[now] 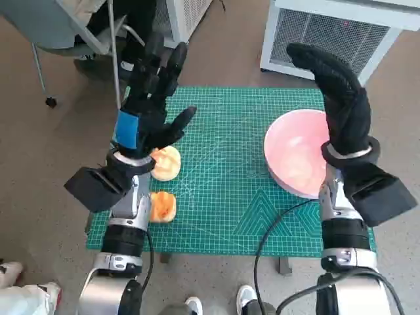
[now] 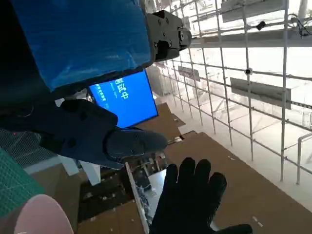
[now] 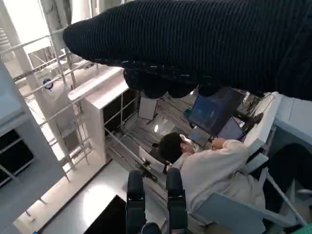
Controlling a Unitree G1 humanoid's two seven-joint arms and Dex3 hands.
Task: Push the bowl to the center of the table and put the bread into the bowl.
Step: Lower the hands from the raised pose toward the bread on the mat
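Two pale, silvery-white forearms rise from the bottom edge of the head view, each built of stacked cylindrical segments with dark bands and small screws between them. A boxy black module juts sideways from each wrist — at left centre for the left arm, at lower right for the right. The black, hard-shelled left hand with blue tape across its back (image 1: pixel 146 111) shows jointed plastic fingers and, at the top of its wrist view, a screwed black housing. The right hand in its ribbed black knitted glove (image 1: pixel 338 98) ends at a pale cuff ring. Thin black cables loop beside both forearms along the frame's bottom edge.
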